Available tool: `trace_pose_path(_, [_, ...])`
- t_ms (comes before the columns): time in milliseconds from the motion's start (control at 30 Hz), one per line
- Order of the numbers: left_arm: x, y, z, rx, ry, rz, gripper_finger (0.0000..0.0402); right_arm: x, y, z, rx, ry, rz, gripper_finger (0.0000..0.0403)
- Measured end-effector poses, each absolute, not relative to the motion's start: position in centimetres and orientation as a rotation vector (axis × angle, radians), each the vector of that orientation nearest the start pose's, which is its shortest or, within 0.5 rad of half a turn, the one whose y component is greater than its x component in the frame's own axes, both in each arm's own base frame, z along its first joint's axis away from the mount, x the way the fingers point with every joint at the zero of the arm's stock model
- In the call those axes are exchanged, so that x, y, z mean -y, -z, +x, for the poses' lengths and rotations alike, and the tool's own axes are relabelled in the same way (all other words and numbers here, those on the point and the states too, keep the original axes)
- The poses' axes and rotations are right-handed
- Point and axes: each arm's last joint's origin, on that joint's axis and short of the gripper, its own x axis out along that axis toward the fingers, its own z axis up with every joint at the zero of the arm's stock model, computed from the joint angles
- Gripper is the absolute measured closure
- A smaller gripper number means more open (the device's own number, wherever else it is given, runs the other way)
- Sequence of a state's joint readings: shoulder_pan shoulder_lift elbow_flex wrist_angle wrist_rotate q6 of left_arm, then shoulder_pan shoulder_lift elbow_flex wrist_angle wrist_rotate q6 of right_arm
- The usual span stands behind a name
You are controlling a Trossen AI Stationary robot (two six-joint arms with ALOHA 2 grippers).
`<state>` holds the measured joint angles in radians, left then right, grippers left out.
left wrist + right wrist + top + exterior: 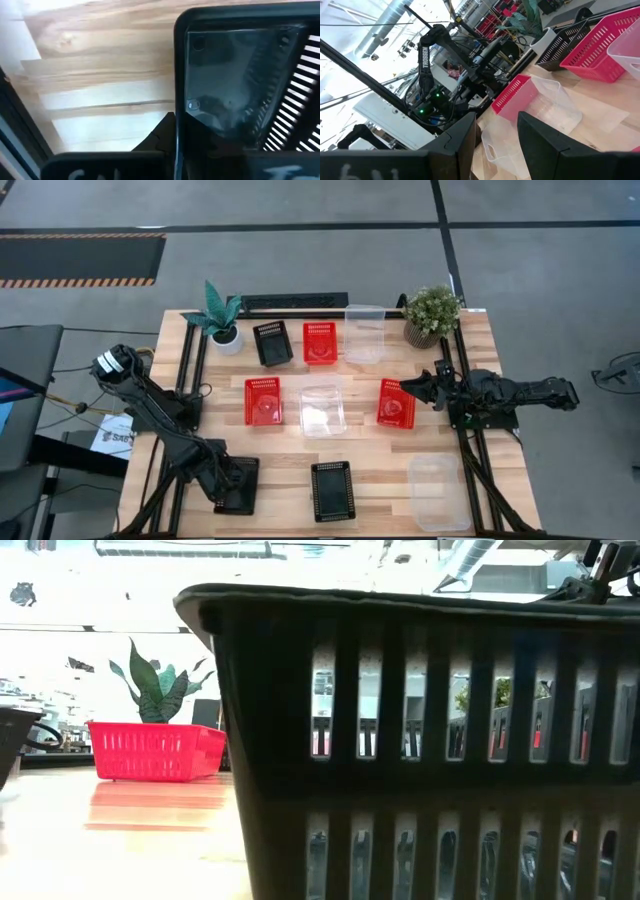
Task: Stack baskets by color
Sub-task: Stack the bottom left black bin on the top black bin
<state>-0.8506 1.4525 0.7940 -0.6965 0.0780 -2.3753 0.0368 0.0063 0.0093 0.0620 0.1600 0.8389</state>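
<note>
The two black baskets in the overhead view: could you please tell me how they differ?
The rear black basket sits in the back row beside a red basket, turned slightly askew; the front black basket stands alone near the front edge, square to the table. The rear one lies nearer the spiky plant. Both are black, empty, upright and look the same size.
</note>
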Motion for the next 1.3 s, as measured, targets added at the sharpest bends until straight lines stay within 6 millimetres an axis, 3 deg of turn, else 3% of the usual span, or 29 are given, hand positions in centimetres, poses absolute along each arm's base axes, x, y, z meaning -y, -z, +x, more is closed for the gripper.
trace_pose_path(300, [17.2, -19.7, 18.2, -1.121, -0.951, -1.479, 0.0401, 0.1, -17.2, 9.7, 0.111, 0.09, 0.843, 0.0234])
trace_pose_path(633, [13.4, -27.6, 19.5, -0.846, -0.961, -1.499, 0.0401, 0.1, -17.2, 9.7, 0.111, 0.09, 0.843, 0.0234])
trace_pose_path(767, [10.1, -29.8, 20.0, -0.711, -1.008, -1.428, 0.0401, 0.1, -17.2, 9.7, 0.111, 0.091, 0.842, 0.0234])
trace_pose_path(1067, [-0.5, -30.4, 21.9, -0.682, -1.107, -1.162, 0.0401, 0.1, -17.2, 9.7, 0.11, 0.092, 0.835, 0.0234])
trace_pose_path(1300, [-9.1, -30.6, 20.8, -0.653, -1.183, -1.032, 0.0401, 0.1, -17.2, 9.7, 0.109, 0.091, 0.835, 0.0234])
